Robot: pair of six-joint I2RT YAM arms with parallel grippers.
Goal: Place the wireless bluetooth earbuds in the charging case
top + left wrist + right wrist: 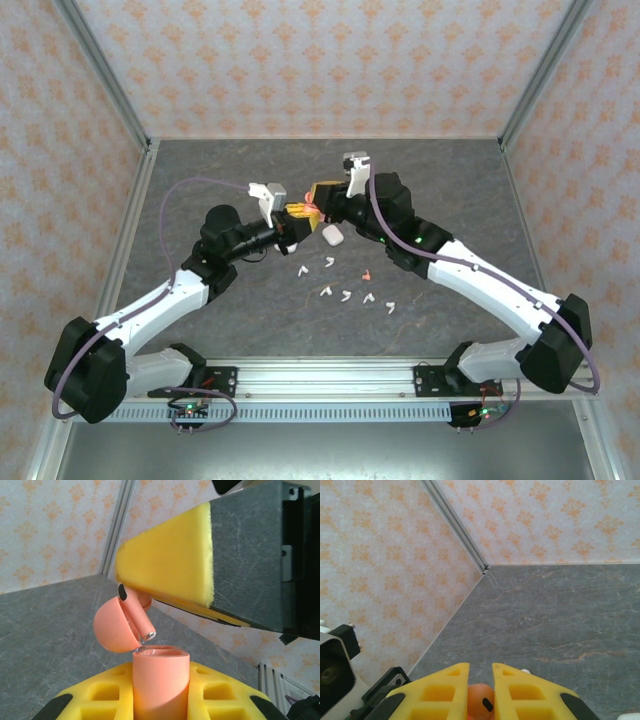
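The left hand (296,213) is clamped on the open salmon-pink charging case (160,685), the right hand (481,680) pinches a pink earbud (136,612) stem-down just above its mouth — and nearer on the desk (220,180), by a white case (332,235), white earbuds (347,296) and a second pink earbud (366,274) lie scattered.

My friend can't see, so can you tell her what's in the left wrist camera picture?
A salmon-pink plastic earbud, held by the right tool's yellow foam pad, hangs stem-down just above an open salmon-pink charging case. The left tool grips the case over a grey stone-patterned table, its round lid flipped back.
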